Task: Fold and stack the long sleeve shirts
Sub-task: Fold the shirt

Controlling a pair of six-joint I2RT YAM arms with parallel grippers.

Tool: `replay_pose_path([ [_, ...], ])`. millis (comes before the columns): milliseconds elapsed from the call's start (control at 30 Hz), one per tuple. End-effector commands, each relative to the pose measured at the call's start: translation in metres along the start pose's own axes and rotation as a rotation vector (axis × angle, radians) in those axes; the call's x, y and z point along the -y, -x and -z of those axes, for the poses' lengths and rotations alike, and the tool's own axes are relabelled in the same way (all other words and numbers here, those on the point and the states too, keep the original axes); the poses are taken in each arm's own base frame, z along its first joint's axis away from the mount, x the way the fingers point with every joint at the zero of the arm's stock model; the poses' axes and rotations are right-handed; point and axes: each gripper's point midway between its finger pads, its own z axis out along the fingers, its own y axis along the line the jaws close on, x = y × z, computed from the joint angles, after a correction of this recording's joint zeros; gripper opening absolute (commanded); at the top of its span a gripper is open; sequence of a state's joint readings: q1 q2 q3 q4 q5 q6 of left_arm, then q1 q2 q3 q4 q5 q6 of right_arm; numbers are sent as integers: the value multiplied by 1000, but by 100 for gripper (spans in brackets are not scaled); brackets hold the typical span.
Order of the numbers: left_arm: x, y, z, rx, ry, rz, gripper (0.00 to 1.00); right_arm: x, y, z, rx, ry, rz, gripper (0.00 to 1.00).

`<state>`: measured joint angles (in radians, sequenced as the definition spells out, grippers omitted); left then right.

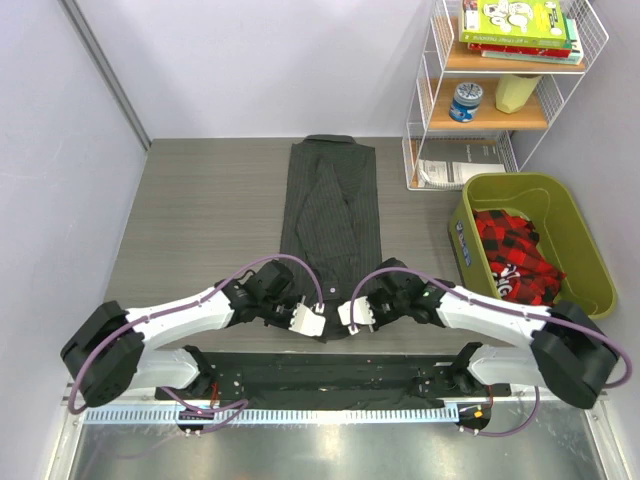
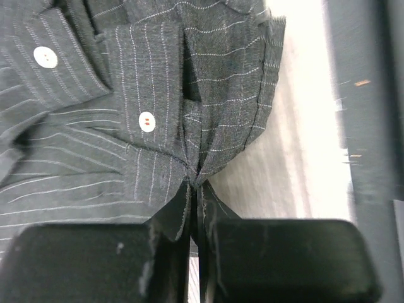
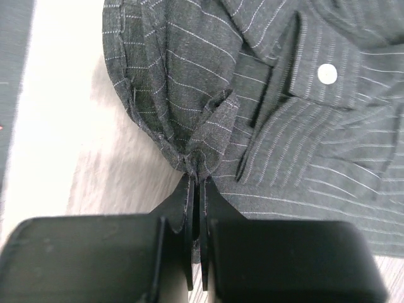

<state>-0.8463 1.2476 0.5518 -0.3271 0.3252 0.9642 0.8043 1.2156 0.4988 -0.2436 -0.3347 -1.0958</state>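
A pinstriped dark long sleeve shirt (image 1: pixel 330 215) lies folded into a narrow lengthwise strip at the centre of the frame on the grey wood-grain table (image 1: pixel 200 210), collar toward the top and hem toward the bottom. At the lower end of the strip, the left gripper (image 1: pixel 318 324) and the right gripper (image 1: pixel 346 318) meet the cloth side by side, each clamped on the shirt's near edge. In the left wrist view, the left gripper (image 2: pixel 196 192) has its jaws pressed together on a gathered pinch of fabric at lower centre, with a cuff and its white button (image 2: pixel 146 121) just above. In the right wrist view, the right gripper (image 3: pixel 197 186) likewise nips a bunched fold, with a button (image 3: pixel 327 74) at upper right. At the right of the overhead frame, an olive-green bin (image 1: pixel 590 250) holds red-and-black plaid cloth (image 1: pixel 515 255). A white wire shelf (image 1: pixel 425 90) stands at upper right, carrying books (image 1: pixel 515 20), a blue can (image 1: pixel 466 100) and a yellow cup (image 1: pixel 516 92).
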Motion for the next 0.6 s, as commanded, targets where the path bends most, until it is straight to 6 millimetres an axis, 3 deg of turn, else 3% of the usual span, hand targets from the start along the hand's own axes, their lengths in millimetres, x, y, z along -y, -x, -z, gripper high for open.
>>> replay_pose_path([
  [0, 14, 40, 34, 113, -82, 45, 0, -4, 30, 34, 47, 1, -32, 1],
  [67, 22, 50, 49, 139, -107, 93, 0, -6, 40, 44, 64, 2, -37, 1],
  [200, 15, 60, 68, 142, -92, 111, 0, 20, 57, 65, 82, -90, -72, 1],
  [400, -11, 55, 73, 143, -54, 131, 0, 48, 57, 71, 83, -129, -109, 1],
  [567, -39, 51, 77, 154, -36, 136, 0, 71, 44, 74, 80, -144, -121, 1],
])
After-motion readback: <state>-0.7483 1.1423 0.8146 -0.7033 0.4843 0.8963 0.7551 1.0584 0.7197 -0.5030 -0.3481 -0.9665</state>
